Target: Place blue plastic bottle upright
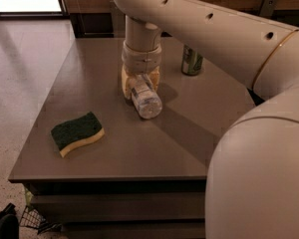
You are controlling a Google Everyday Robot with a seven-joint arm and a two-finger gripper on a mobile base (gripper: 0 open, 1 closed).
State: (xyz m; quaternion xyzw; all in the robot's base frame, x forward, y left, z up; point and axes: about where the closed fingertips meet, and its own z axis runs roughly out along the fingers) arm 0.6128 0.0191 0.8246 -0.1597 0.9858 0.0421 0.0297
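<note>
The blue plastic bottle (145, 99) is clear and ribbed. It lies on its side on the grey table (199, 133), its base pointing toward the camera. My gripper (139, 83) comes down from above with its yellowish fingers (125, 85) closed around the bottle's upper part. The cap end is hidden between the fingers. The bottle's base end looks slightly raised off the tabletop.
A green and yellow sponge (76, 132) lies near the table's front left. A green drink can (192, 61) stands at the back right, partly behind my arm. My arm covers the right side of the view. The table's front edge is close to the camera.
</note>
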